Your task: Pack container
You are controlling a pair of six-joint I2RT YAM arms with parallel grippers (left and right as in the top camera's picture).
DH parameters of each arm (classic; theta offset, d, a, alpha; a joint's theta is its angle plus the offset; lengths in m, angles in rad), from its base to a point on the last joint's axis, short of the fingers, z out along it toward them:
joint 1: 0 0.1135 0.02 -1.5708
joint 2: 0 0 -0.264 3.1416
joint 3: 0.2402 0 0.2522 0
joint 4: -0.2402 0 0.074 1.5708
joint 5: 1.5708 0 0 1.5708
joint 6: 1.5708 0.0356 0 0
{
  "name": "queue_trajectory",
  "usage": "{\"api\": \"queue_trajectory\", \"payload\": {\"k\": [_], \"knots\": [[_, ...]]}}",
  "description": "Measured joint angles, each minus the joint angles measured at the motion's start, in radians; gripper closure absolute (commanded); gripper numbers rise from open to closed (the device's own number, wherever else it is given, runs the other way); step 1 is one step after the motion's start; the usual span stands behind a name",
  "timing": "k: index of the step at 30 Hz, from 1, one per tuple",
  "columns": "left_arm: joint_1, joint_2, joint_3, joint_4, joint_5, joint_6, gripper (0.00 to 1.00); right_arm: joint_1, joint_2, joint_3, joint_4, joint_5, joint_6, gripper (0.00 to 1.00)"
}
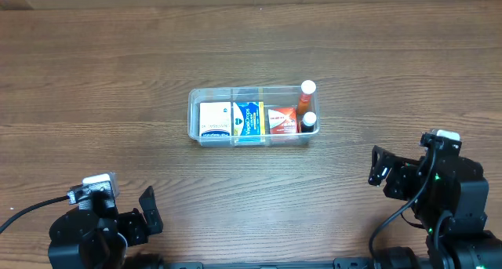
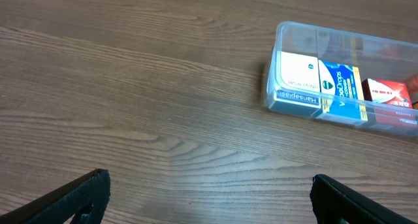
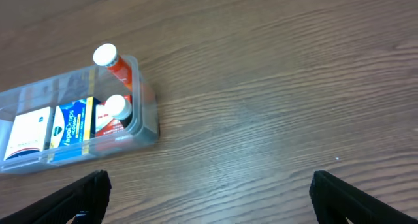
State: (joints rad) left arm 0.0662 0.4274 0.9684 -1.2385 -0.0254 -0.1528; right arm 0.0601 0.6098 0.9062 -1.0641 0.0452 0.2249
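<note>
The clear plastic container [image 1: 193, 112] sits at the table's middle. It holds a white box [image 1: 214, 119], a blue box [image 1: 248, 119], a red box [image 1: 280, 121] and one orange and one dark bottle with white caps [image 1: 307, 89] at its right end. It also shows in the left wrist view [image 2: 277, 38] and the right wrist view [image 3: 145, 110]. My left gripper [image 2: 209, 194] is open and empty over bare wood at the front left [image 1: 149, 210]. My right gripper [image 3: 209, 191] is open and empty at the front right [image 1: 379, 167]. Both are well clear of the container.
The wooden table [image 1: 94, 89] stretches around the container. A black cable [image 1: 31, 210] runs from the left arm toward the left edge.
</note>
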Motion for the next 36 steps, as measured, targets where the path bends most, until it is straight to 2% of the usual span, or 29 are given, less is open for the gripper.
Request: {"api": "queue_trajectory", "payload": {"k": [3,8,13,22,26,27,28,36], "knots": [[0.0,0.0,0.0,-0.002,0.0,0.0,0.0,0.0,-0.112,-0.106,0.082,0.003,-0.008,0.0],[0.0,0.0,-0.001,-0.003,0.0,0.0,0.0,0.0,-0.409,-0.361,0.271,-0.022,-0.014,0.0],[0.0,0.0,-0.001,-0.003,0.0,0.0,0.0,-0.001,-0.553,-0.51,0.511,-0.05,-0.055,0.0],[0.0,0.0,-0.001,-0.003,0.0,0.0,0.0,0.0,-0.596,-0.757,1.039,-0.068,-0.16,0.0],[0.0,0.0,-0.001,-0.003,0.0,0.0,0.0,0.0,-0.596,-0.853,1.052,-0.067,-0.223,0.0],[0.0,0.0,-0.001,-0.003,0.0,0.0,0.0,0.0,-0.596,-0.881,1.006,-0.068,-0.232,0.0],[0.0,0.0,-0.001,-0.003,0.0,0.0,0.0,0.0,-0.595,-0.888,0.963,-0.068,-0.237,0.0],[0.0,0.0,-0.001,-0.003,0.0,0.0,0.0,0.0,-0.595,-0.888,0.975,-0.068,-0.249,0.0]]}}
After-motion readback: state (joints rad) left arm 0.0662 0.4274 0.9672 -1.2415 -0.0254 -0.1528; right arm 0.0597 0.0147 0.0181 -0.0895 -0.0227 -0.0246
